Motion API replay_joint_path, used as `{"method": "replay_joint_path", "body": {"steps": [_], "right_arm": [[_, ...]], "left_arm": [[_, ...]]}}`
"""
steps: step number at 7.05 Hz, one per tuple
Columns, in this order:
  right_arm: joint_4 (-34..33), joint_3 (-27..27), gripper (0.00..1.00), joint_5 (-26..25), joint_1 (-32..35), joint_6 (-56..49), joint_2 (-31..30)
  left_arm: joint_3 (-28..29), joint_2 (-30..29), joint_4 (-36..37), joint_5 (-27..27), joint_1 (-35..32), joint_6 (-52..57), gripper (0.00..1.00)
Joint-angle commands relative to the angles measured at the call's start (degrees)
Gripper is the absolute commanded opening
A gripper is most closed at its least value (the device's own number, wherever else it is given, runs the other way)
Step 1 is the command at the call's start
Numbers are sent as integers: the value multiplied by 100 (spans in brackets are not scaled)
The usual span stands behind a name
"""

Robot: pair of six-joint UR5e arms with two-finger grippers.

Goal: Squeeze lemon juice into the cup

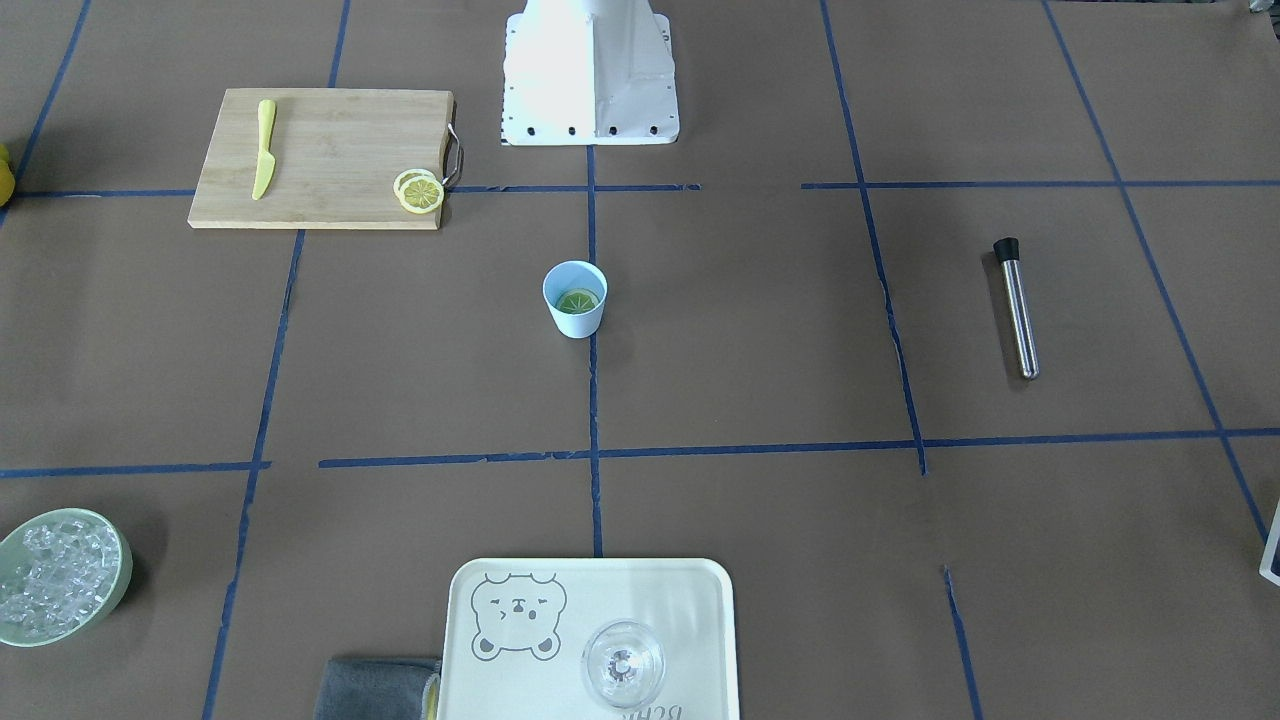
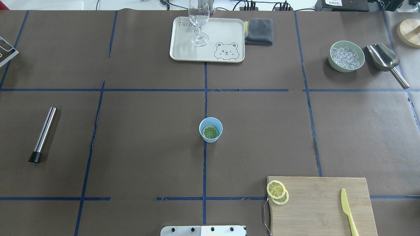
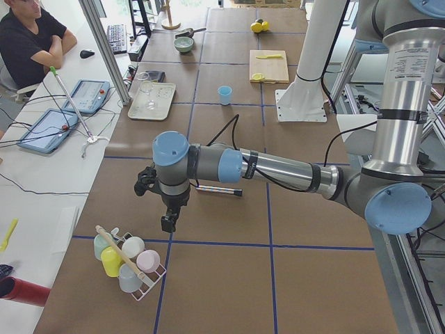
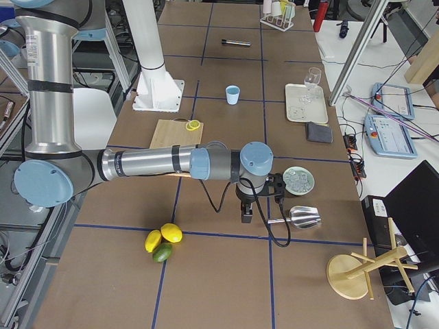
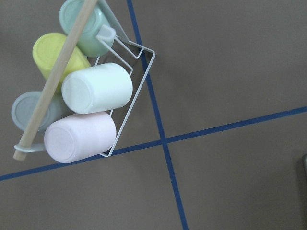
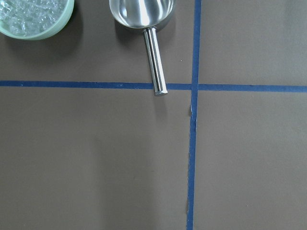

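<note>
Seen from overhead, the pale-blue cup (image 2: 210, 129) stands upright at the middle of the brown table, on a blue tape line with its mouth facing straight up. A green lime slice (image 2: 210, 131) lies flat on its bottom, cut face up. Being round, the slice shows no long axis, and the cup's own axis runs vertical. Two more slices (image 2: 277, 191) overlap at a corner of the cutting board (image 2: 321, 206), whose yellow knife (image 2: 348, 213) lies lengthwise near the opposite edge. Only the two side views show the arms, both well away from the cup. From the table's left end, the left gripper (image 3: 167, 224) hangs pointing down beside a wire rack of pastel cups (image 3: 128, 261), the same rack that fills the left wrist camera. From the right end, the right gripper (image 4: 245, 218) hangs near the green bowl of ice (image 4: 298, 179) and the steel scoop (image 4: 302, 218), with whole lemons (image 4: 164, 236) nearby on the table. At that distance I cannot tell whether either pincer is spread or pressed together. The right wrist camera adds the scoop's handle reaching to a tape line. The overhead view also shows the steel muddler (image 2: 42, 134) far to the left, and the stemmed glass (image 2: 199, 23) on the bear tray (image 2: 183, 49).
</note>
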Motion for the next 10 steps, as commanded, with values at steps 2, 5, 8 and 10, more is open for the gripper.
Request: {"method": "replay_joint_path", "body": {"steps": [2,5,8,10], "right_arm": [[7,2,100,3,12,17,65],[7,11,100,3,12,17,74],[7,-6,100,-6,12,17,74],[189,-33,100,-14,12,26,65]], "left_arm": [[217,176,-62,-191,-55,92,100],[333,184,-544,-191,-28,-565,100],[385,184,-545,-191,42,-585,100],[377,184,-545,-191,42,-594,100]]}}
